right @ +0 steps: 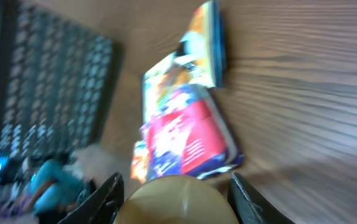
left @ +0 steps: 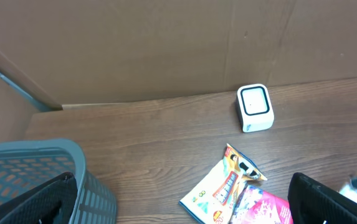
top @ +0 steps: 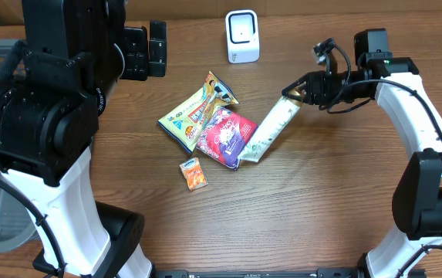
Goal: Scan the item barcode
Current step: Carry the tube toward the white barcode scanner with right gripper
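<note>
While the right gripper (top: 294, 91) clamps one end of the long pale-green tube, pickup looks done; presenting it to the small white box scanner (top: 242, 36) at the table (top: 321, 201) far edge remains. Left gripper (top: 157, 50) is spread wide, empty.

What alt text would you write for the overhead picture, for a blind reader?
The right gripper holds one end of a long pale tube above a wooden table. Three snack packets lie beside it, a small white scanner behind.

A mock shop checkout on a robot bench: a wood table (top: 321, 216) with a white scanner (top: 242, 36), loose snack packets (top: 197, 112), a grey basket (left: 35, 168) and plain cardboard (left: 134, 50) behind
</note>
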`<act>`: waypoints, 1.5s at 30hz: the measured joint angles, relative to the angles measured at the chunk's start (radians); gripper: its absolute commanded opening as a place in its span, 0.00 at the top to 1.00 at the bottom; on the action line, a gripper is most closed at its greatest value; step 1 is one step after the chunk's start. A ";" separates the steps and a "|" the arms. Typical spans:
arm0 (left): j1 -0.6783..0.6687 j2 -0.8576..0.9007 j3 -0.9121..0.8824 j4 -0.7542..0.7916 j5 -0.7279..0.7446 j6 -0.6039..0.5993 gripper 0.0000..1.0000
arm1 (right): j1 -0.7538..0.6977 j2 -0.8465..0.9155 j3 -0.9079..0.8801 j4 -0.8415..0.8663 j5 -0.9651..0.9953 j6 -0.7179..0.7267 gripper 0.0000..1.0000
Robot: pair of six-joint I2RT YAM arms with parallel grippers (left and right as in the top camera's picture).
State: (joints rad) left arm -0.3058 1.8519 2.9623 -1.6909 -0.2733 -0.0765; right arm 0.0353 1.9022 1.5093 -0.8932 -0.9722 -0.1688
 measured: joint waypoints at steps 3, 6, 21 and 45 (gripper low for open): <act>0.000 0.000 0.000 0.000 0.000 0.000 0.00 | 0.000 0.000 0.000 -0.093 -0.077 -0.150 0.82; 0.000 0.000 0.000 0.000 0.000 0.000 0.00 | 0.000 0.000 0.000 -0.146 -0.118 -0.273 0.82; 0.000 0.000 0.000 0.000 0.000 0.000 0.00 | 0.056 0.000 0.001 0.089 -0.327 -0.669 0.93; 0.000 0.000 -0.003 0.000 0.001 -0.001 0.00 | 0.347 0.021 0.003 0.953 -0.562 -0.140 0.96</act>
State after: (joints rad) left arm -0.3058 1.8519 2.9597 -1.6909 -0.2722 -0.0776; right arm 0.3820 1.9236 1.5127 0.0597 -1.5341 -0.3092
